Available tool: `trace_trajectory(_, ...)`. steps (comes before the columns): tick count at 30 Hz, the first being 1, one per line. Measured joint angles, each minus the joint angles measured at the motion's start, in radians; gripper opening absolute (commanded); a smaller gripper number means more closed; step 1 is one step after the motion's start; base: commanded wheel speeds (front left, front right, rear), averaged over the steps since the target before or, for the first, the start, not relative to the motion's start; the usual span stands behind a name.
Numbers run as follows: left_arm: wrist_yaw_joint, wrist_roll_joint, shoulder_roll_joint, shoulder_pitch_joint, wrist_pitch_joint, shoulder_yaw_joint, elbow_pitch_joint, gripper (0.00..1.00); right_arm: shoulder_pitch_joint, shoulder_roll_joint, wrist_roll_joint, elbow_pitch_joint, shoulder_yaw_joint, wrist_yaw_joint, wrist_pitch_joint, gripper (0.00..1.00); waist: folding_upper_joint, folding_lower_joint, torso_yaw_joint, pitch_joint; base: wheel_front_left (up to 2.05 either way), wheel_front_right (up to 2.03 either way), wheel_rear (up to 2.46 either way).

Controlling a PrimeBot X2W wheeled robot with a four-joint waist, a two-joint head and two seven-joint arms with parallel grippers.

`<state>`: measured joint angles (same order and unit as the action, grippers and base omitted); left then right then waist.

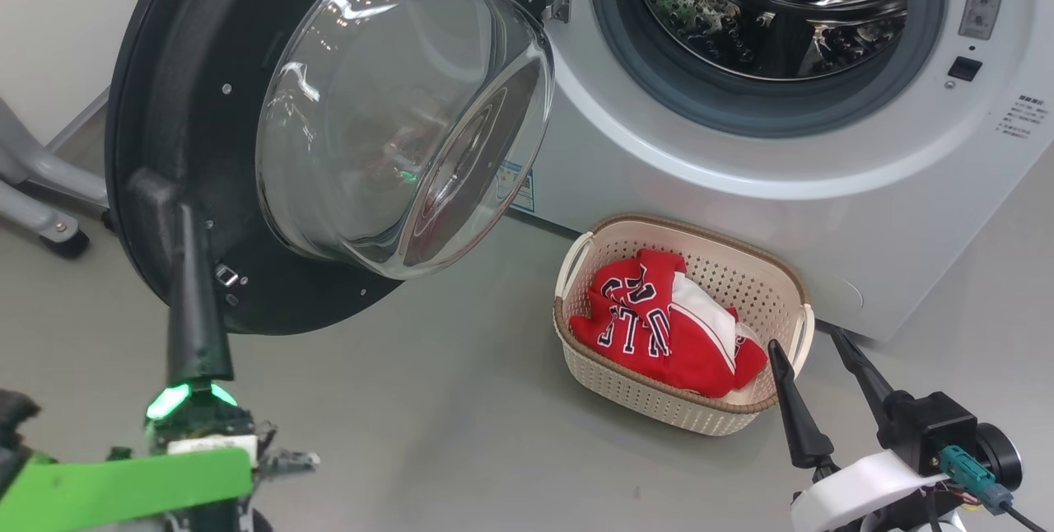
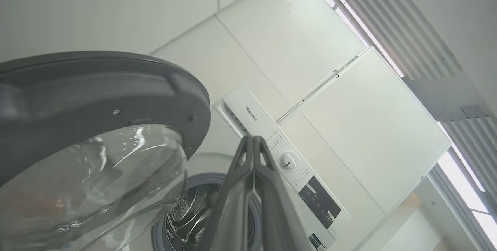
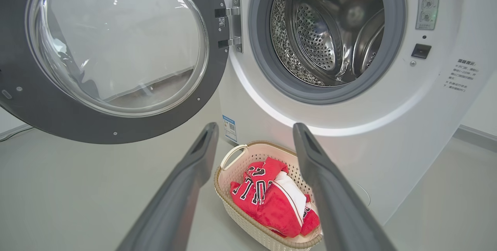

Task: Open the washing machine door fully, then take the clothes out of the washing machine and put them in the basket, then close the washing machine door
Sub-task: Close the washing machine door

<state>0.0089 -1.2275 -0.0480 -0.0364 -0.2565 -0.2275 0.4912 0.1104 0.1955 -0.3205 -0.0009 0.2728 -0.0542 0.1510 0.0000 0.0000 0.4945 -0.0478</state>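
Washing machine door (image 1: 189, 104): we note it swung wide open, left of the washing machine (image 1: 700, 211). Clothes (image 1: 659, 326): red jerseys heaped in the basket (image 1: 790, 268), on the floor (image 1: 412, 400) just before the machine's front. Left gripper (image 1: 183, 215): fingers pressed together, holding nothing, tip before the door's lower rim. Right gripper (image 1: 805, 340): fingers spread wide, holding nothing, just beside the basket.

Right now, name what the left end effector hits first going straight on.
Probably the top panel of the washing machine; the left end effector points past the washing machine door, depth unclear.
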Motion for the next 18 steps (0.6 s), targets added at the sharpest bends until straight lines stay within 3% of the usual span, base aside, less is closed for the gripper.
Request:
trace_trajectory(6,-0.03,-0.047,0.002,0.056,0.0,0.103,0.063,0.0,-0.001,0.002,0.001,-0.009,0.005,0.0,-0.002,1.0,0.0,0.0,-0.007,-0.01,0.0,0.0,0.0)
trace_trajectory(14,-0.041,-0.019,0.003,0.124,0.0,0.246,0.091,0.0,-0.01,0.009,0.006,-0.02,0.005,0.0,-0.009,1.0,0.0,0.0,-0.028,-0.034,0.0,0.0,0.0)
trace_trajectory(18,-0.04,-0.095,0.005,0.158,0.0,0.313,0.061,0.0,-0.01,0.015,0.006,-0.021,0.002,0.001,-0.009,1.0,0.0,0.0,-0.038,-0.047,0.0,0.0,0.0)
